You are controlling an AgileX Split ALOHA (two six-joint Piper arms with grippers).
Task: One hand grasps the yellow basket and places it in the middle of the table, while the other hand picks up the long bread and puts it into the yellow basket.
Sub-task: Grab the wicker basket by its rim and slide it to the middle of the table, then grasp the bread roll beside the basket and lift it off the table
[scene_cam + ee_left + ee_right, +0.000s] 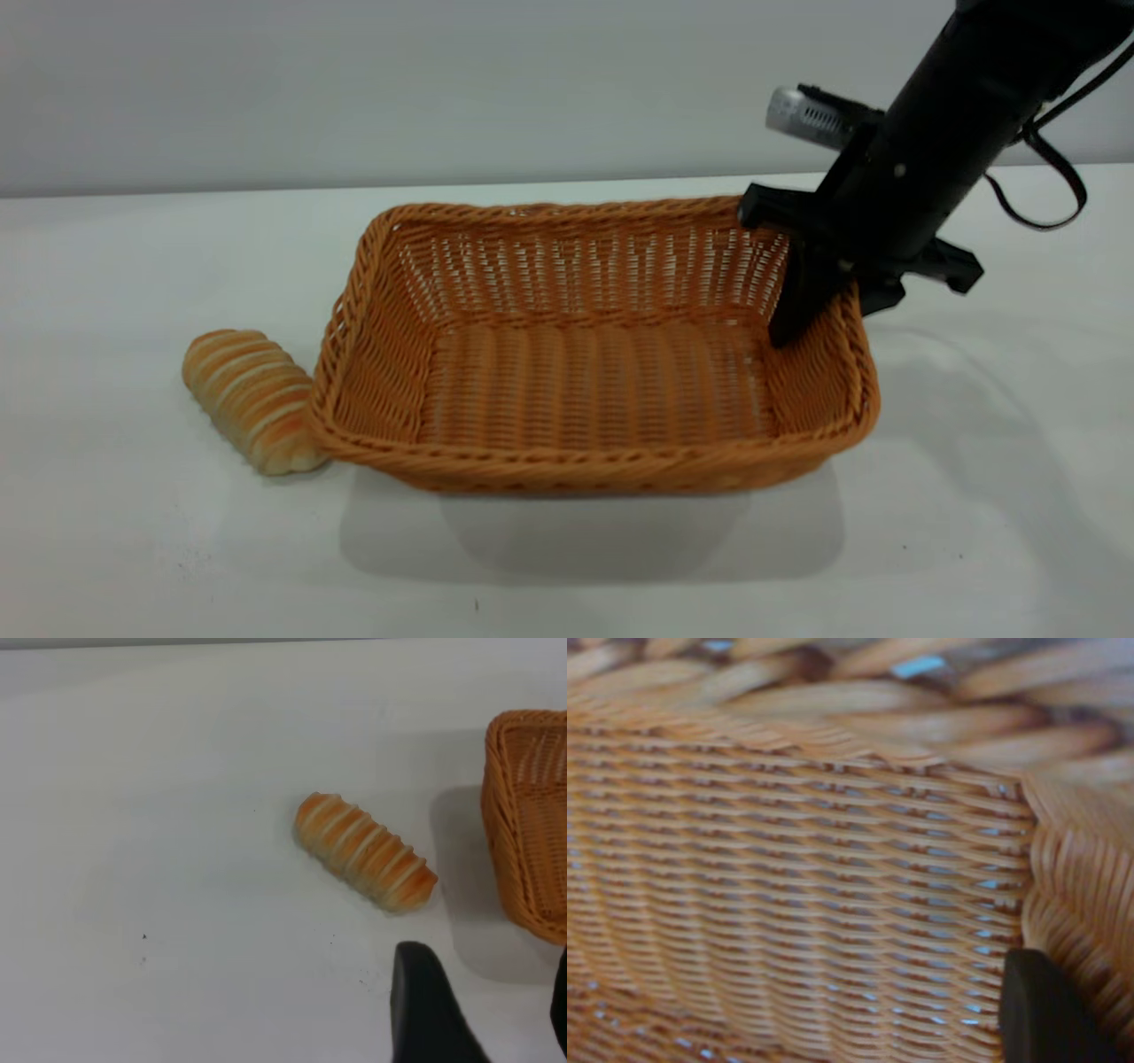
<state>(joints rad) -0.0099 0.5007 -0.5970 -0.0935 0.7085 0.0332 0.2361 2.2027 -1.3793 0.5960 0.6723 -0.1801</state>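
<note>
On the white table (133, 549) you have the yellow basket (594, 390) sitting near the middle of the exterior view, its open-weave sides sloping up to a braided rim. Your right tool (819, 292) is at the basket's right wall toward the back: one black finger reaches down inside the basket against that wall, and the other sits outside it, so the tool straddles the rim and is pinching the basket wall. In the right wrist view the weave fills almost everything, with one dark fingertip (1045, 1014) pressed right up against the wicker.

The long bread (252, 399) lies on the table just beside the basket's left front corner, outside it, its near end very close to or touching the rim; you cannot tell which from here. It lies flat, angled, with pale cream bands across its golden crust.

Your left tool (478, 1010) appears only in the left wrist view, where it hangs above the table near the bread and apart from it, its dark fingers (425, 1010) spread and holding nothing
</note>
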